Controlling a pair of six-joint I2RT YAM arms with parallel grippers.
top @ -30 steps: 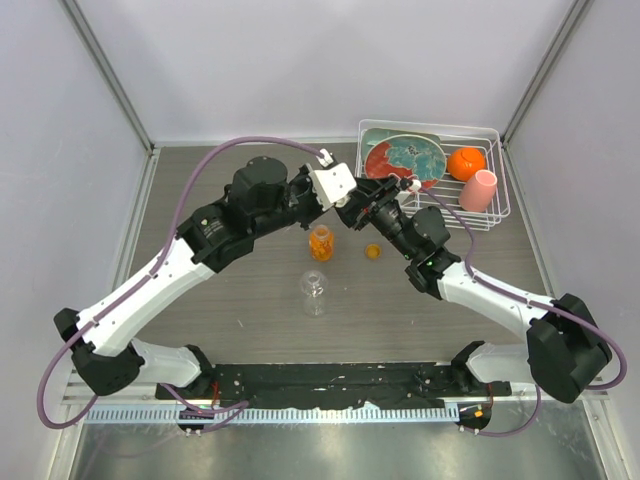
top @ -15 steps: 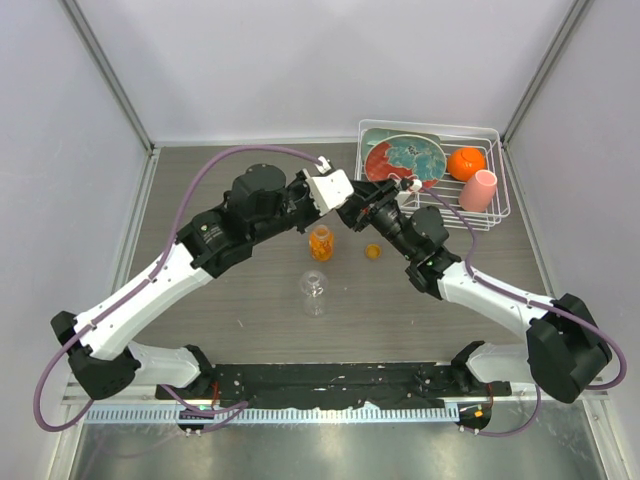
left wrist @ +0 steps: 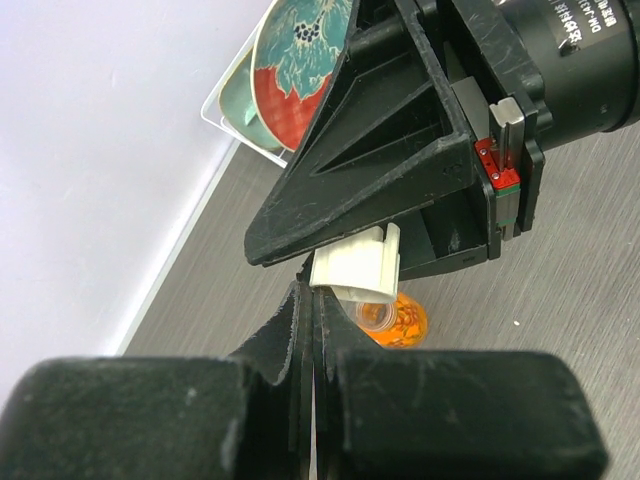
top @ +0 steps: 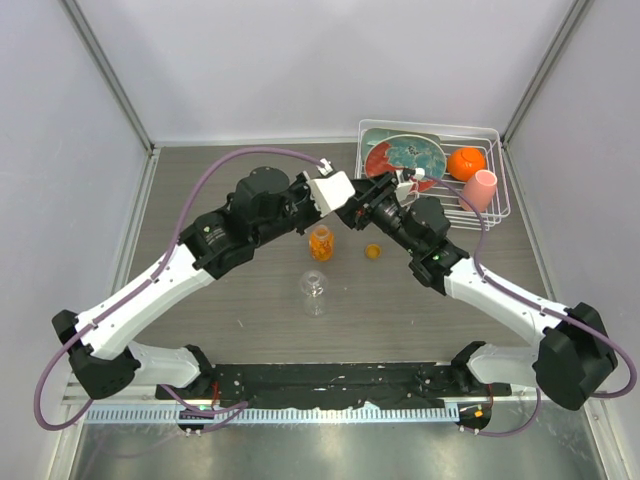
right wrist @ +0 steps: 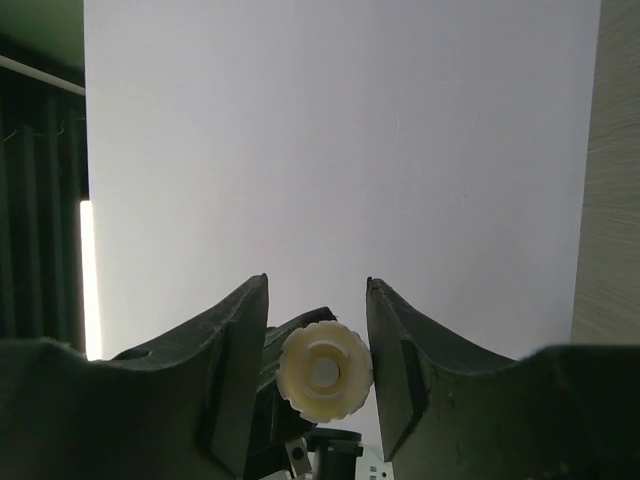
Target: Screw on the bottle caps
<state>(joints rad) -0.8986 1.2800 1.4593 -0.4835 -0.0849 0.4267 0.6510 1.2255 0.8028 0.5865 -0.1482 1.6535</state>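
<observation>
Cream-white cap (right wrist: 325, 375): held in the air between the right gripper (right wrist: 316, 285) jaws, which stand apart on either side of it. Cannot tell whether they clamp it. Its open side faces that wrist.
Left gripper (left wrist: 308, 295): fingers together, tips touching the cap's edge.
Orange bottle (top: 320, 243): directly beneath both grippers.
Clear bottle (top: 314, 292): further towards the arm bases, with open worktop (top: 260, 335) around it.
Orange cap (top: 373, 251): beneath the right gripper.

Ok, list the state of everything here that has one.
white cap: off, in the air.
left gripper: shut, pinching that cap's edge.
right gripper: open around it.
orange cap: off, lying on table.
orange bottle: upright, uncapped.
clear bottle: upright, uncapped.
pink cup: tipped over in rack.
</observation>
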